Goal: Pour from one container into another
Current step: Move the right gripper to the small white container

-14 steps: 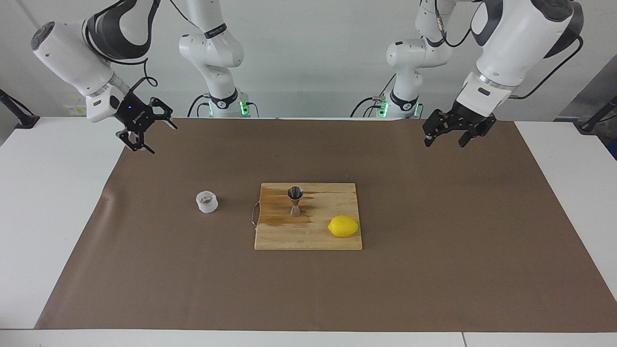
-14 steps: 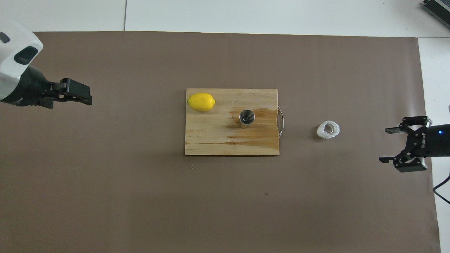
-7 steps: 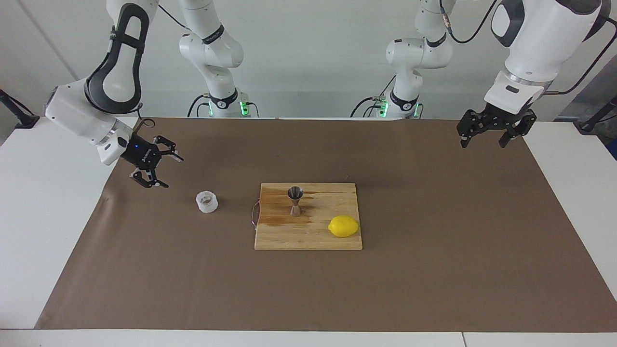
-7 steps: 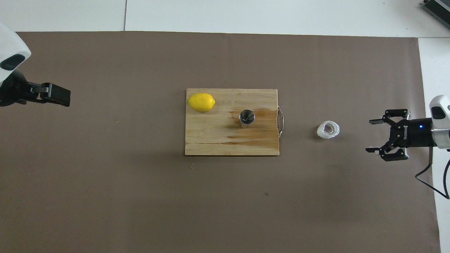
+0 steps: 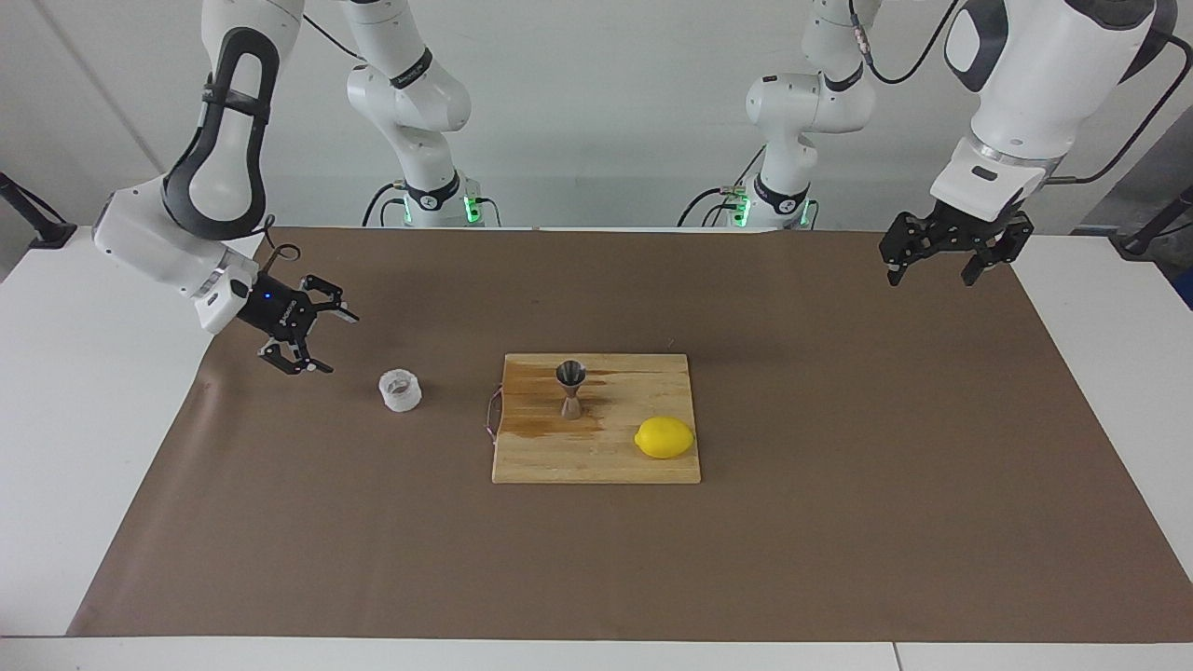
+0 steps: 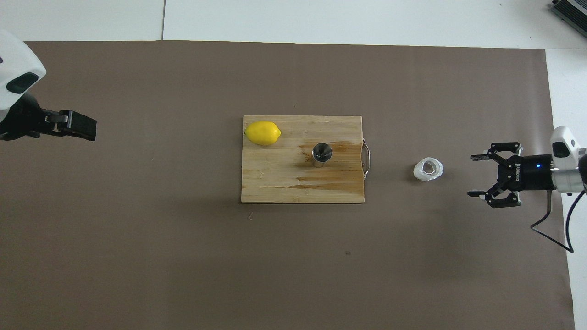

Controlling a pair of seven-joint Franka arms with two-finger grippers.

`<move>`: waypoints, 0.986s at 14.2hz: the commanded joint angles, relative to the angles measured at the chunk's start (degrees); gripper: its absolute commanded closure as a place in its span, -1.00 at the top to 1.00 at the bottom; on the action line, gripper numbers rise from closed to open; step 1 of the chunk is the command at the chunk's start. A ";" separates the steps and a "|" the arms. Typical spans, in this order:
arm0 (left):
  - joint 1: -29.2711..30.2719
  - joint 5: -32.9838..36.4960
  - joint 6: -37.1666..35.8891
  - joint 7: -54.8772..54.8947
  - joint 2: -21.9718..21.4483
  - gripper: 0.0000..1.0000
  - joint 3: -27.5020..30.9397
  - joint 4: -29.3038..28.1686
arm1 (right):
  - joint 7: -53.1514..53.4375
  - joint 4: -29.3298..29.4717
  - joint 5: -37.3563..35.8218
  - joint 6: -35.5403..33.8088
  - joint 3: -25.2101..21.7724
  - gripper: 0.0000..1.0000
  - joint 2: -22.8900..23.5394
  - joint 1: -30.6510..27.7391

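My right gripper hangs low over the brown mat toward my right arm's end of the table, fingers spread wide and holding nothing. Its fingers point sideways at the cup, which is near it but apart from it. In the overhead view the same gripper faces the cup with its two fingertips set either side of the line to it.

The cup stands upright on the mat, mouth up, its short axis vertical, between my right gripper and the cutting board. The jigger stands upright on the board, long axis vertical, open cone facing up, on the board's half toward the cup. From above I look straight down into the jigger. A lemon lies on the board's corner farther from me, toward my left arm's end, its long axis running along the table's length.

My left gripper waits, raised over the mat's edge at my left arm's end, fingers apart and empty.
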 commanded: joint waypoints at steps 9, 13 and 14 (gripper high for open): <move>6.54 -1.10 1.57 0.10 -2.20 1.00 -5.38 -2.84 | -14.71 1.19 17.21 4.79 0.81 1.00 11.92 1.26; 6.54 -1.10 0.69 0.19 -2.29 1.00 -5.37 -2.92 | -15.68 0.22 18.35 5.14 0.99 1.00 11.83 3.80; 6.54 -1.10 0.51 0.19 -2.29 1.00 -5.37 -2.92 | -16.20 -0.48 18.52 5.14 0.99 1.00 11.65 4.42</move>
